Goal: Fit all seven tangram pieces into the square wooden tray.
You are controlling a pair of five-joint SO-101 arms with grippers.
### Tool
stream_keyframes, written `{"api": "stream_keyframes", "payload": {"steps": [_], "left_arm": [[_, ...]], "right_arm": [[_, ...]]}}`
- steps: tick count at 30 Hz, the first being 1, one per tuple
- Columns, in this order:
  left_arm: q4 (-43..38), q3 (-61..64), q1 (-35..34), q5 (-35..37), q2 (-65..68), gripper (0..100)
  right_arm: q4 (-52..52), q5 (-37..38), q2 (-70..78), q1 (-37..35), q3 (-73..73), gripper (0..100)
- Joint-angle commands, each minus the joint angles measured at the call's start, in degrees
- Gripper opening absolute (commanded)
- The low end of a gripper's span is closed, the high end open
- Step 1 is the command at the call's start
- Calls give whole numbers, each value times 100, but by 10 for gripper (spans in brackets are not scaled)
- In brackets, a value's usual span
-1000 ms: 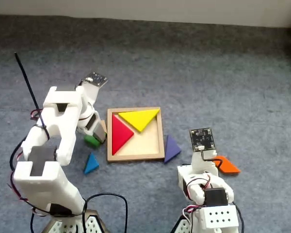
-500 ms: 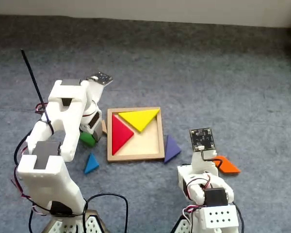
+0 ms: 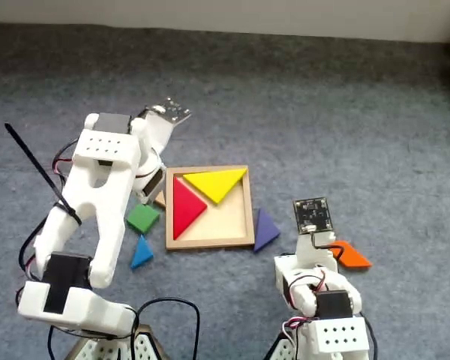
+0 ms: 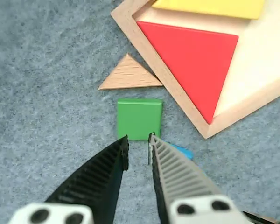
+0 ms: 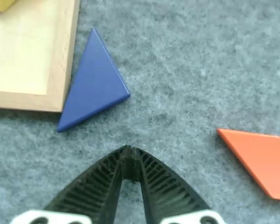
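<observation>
The square wooden tray [image 3: 247, 204] holds a red triangle [image 3: 185, 206] and a yellow triangle [image 3: 214, 182]. Flat on the carpet just left of the tray lies a green square [image 3: 143, 218], with a plain wooden triangle [image 4: 129, 74] between it and the tray's rim [image 4: 168, 81]. My left gripper [image 4: 138, 142] hovers just short of the green square [image 4: 139, 118], narrowly open and holding nothing. A light blue triangle [image 3: 141, 253] lies nearer the arm bases. A dark blue triangle [image 5: 93, 84] touches the tray's right side. An orange parallelogram [image 5: 263, 156] lies further right. My right gripper [image 5: 129, 161] is shut and empty between them.
Grey carpet covers the whole work area. The left arm's white body [image 3: 97, 195] overhangs the ground left of the tray. The right arm's base [image 3: 319, 307] stands at the front right. The tray's lower right part is bare wood [image 3: 229, 214].
The left arm has swung up and back from the green square, which now lies fully uncovered. The right arm has not moved.
</observation>
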Motion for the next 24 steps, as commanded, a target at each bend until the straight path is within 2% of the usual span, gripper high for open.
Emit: {"api": "stream_keyframes", "payload": {"steps": [1,5,17,24], "left_arm": [[62,-84,-31,53,-189,162],[-255,374,-303,352,-180,238],[-1899,1552,-488,360,-119,246],[-2084,1596,-734,273,-13,242]], "right_arm": [[-84,-18,-31,215,426,6],[-84,-18,-31,224,426,6],[-84,-9,-31,224,426,6],[-84,-9,-31,224,426,6]]}}
